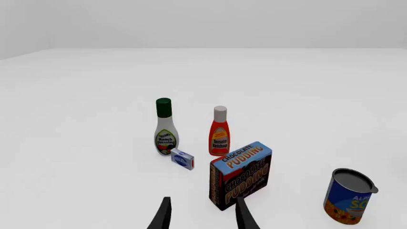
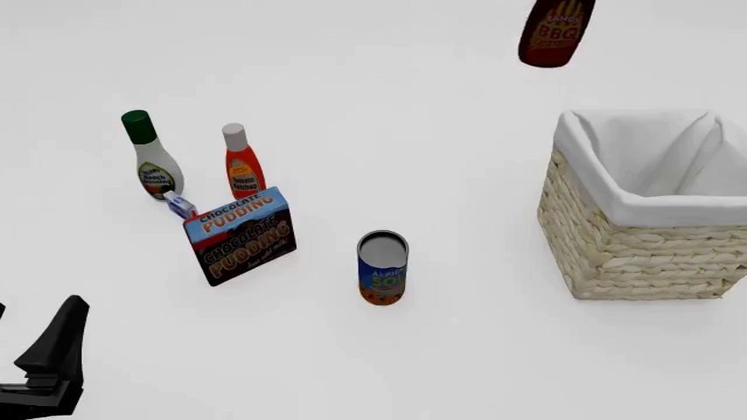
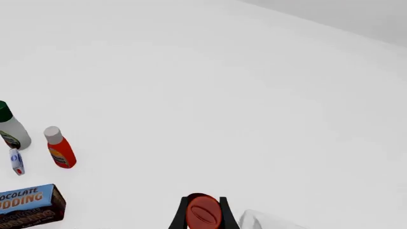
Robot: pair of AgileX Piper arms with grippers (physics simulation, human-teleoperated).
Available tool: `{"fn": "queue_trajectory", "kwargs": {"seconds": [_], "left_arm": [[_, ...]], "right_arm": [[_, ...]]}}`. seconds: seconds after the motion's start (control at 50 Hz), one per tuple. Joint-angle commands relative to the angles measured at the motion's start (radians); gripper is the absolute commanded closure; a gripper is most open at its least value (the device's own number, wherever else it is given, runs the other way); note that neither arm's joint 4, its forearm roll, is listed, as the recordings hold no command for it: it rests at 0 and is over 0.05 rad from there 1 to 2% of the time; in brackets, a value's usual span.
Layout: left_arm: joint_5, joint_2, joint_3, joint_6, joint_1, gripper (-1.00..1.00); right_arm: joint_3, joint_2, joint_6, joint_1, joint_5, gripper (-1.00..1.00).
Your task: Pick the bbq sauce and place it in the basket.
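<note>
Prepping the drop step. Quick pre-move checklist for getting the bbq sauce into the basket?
1. Right end effector shut on the bbq sauce: ok, fingers flank the red cap.
2. Bottle lifted off the table: ok.
3. Bottle above the basket opening: not ok, it appears beyond the far left corner.
4. Basket interior free: ok for the visible lining.
5. Soup can clear of the path: ok.
6. Left end effector out of the way: ok, open, near the pudding box.

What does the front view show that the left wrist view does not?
Only the front view shows the bbq sauce, up at the frame's top edge, and the basket. Only the left wrist view shows the left gripper from behind, its fingers apart. Both show the ranch bottle, ketchup bottle, pudding box, small blue-white box and soup can.
</note>
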Motion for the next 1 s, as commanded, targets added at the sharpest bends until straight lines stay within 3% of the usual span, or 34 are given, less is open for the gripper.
{"fn": "queue_trajectory", "kwargs": {"seconds": [0.02,0.8,1.0], "left_arm": [[0.000,0.000,0.000,0.000,0.000,-1.00],[0.000,0.000,0.000,0.000,0.000,-1.00],[0.000,0.000,0.000,0.000,0.000,-1.00]], "right_arm": [[0.053,-0.073,0.003,-0.077,0.002,1.00],[0.245,-0.176,-0.009,-0.321,-0.072,1.00],[0.302,-0.162,-0.003,-0.344,-0.110,1.00]]}}
